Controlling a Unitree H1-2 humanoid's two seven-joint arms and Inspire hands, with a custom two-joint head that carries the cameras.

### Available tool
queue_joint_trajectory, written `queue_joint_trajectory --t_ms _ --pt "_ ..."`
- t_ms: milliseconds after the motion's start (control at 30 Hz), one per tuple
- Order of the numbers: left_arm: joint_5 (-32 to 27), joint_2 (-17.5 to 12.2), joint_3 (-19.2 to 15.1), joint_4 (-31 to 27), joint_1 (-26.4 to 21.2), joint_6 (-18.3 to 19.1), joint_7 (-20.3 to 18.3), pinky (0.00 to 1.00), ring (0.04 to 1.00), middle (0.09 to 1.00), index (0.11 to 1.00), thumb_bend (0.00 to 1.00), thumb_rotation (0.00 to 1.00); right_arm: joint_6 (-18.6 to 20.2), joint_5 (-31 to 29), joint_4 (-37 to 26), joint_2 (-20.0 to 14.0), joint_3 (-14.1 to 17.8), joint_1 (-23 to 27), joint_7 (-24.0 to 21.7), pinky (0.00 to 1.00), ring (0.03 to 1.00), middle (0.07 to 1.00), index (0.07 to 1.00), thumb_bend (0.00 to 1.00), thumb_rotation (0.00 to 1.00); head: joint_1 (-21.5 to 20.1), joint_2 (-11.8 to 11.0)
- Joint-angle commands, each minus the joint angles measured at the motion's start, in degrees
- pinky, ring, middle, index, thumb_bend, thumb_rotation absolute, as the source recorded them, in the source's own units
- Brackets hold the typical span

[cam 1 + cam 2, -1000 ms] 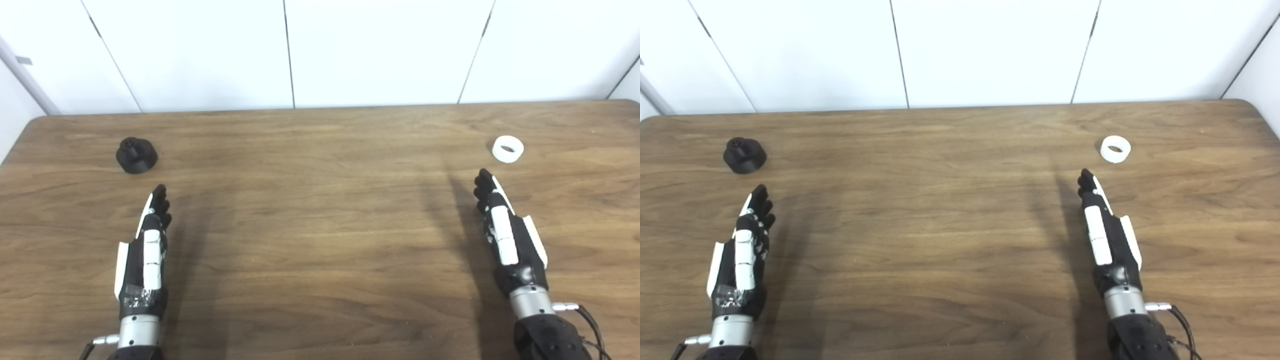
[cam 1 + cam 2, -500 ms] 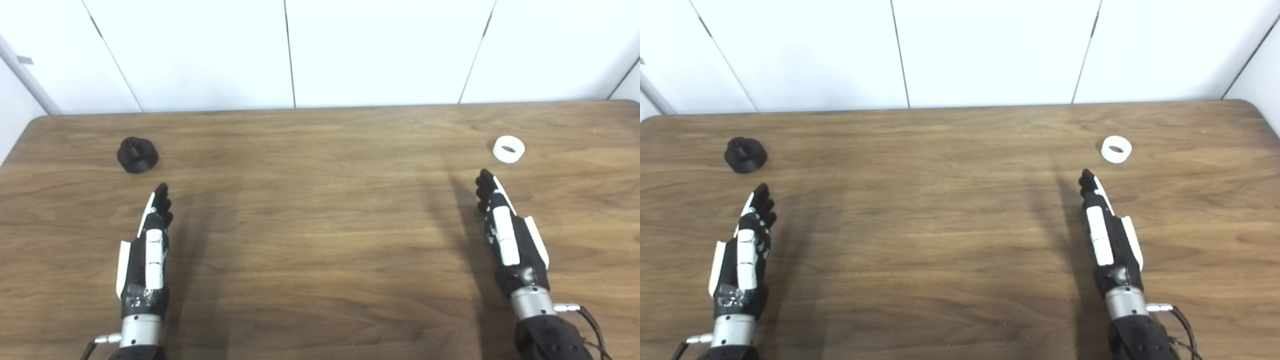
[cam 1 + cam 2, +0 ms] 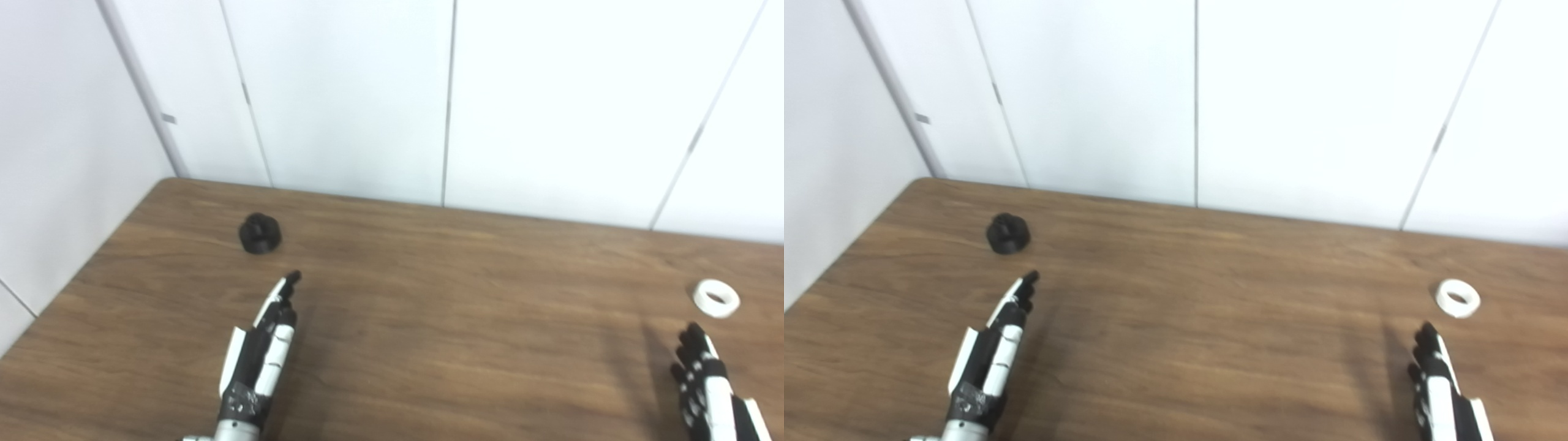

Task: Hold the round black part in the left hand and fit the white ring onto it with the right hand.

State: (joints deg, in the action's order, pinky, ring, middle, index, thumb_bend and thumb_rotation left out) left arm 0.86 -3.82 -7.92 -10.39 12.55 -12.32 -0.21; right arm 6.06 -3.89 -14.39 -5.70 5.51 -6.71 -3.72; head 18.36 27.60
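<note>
Black part position: round black part (image 3: 260, 233) sits alone on the wooden surface (image 3: 429, 294), far-left area near the back corner by the wall.
Left hand state: left hand (image 3: 260, 349) holds nothing, fingers stretched out straight and together, edge-on to the camera, low over the surface.
Left hand to black part: part lies ahead of the fingertips and slightly to the left; near, not touching. The hand's long axis points forward and a little right, so it runs past the part on its right side.
White ring position: white ring (image 3: 715, 298) lies flat on the surface at far right, hole facing up.
Right hand state: right hand (image 3: 1439, 380) empty, fingers extended, partly cut off by the bottom edge.
Right hand to ring: ring lies just ahead of the fingertips and slightly to the right; a clear gap between them.
Nearer hand: each piece is on its own hand's side, well apart from the other; no cross-reach needed.
Judgement: nothing grasped yet. The left hand likely needs a short forward reach with a small leftward correction before closing on the black part.
</note>
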Motion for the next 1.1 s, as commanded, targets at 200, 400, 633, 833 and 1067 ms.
queue_joint_trajectory --t_ms 200,400,633,833,1067 --pt "2.2 2.0 1.9 3.5 2.1 -3.5 1.2 1.0 1.0 1.0 0.964 0.52 0.86 -3.5 0.4 -0.3 -1.3 0.1 0.7 -0.2 0.99 0.983 0.973 0.979 0.46 1.0 1.0 -0.6" --pt "4.9 2.3 1.8 2.8 2.3 -2.6 2.9 1.0 1.0 0.992 0.959 0.59 0.75 -3.7 1.6 0.2 -1.0 -0.2 0.9 0.4 0.94 0.95 0.937 0.944 0.5 1.0 -0.2 -0.2" --pt "11.4 3.1 1.3 -2.9 2.4 3.7 6.3 1.0 0.97 0.943 0.931 0.72 0.45 -3.3 -0.6 -0.3 -1.5 -0.4 0.5 -1.0 1.0 0.997 0.987 0.983 0.49 1.0 -0.5 0.4" --pt "13.1 0.6 -0.1 -10.2 -0.4 13.4 6.3 1.0 0.979 0.948 0.931 0.82 0.31 -2.9 0.0 -0.3 -1.5 -0.4 0.4 -0.7 1.0 0.994 0.99 0.984 0.49 1.0 -0.6 0.2" --pt "17.4 -6.3 -3.4 -13.8 -7.1 24.4 4.3 1.0 1.0 0.971 0.932 0.96 0.34 -2.2 0.4 -0.7 -1.2 -0.6 0.6 -0.4 1.0 1.0 0.999 1.0 0.47 1.0 -0.8 0.2"
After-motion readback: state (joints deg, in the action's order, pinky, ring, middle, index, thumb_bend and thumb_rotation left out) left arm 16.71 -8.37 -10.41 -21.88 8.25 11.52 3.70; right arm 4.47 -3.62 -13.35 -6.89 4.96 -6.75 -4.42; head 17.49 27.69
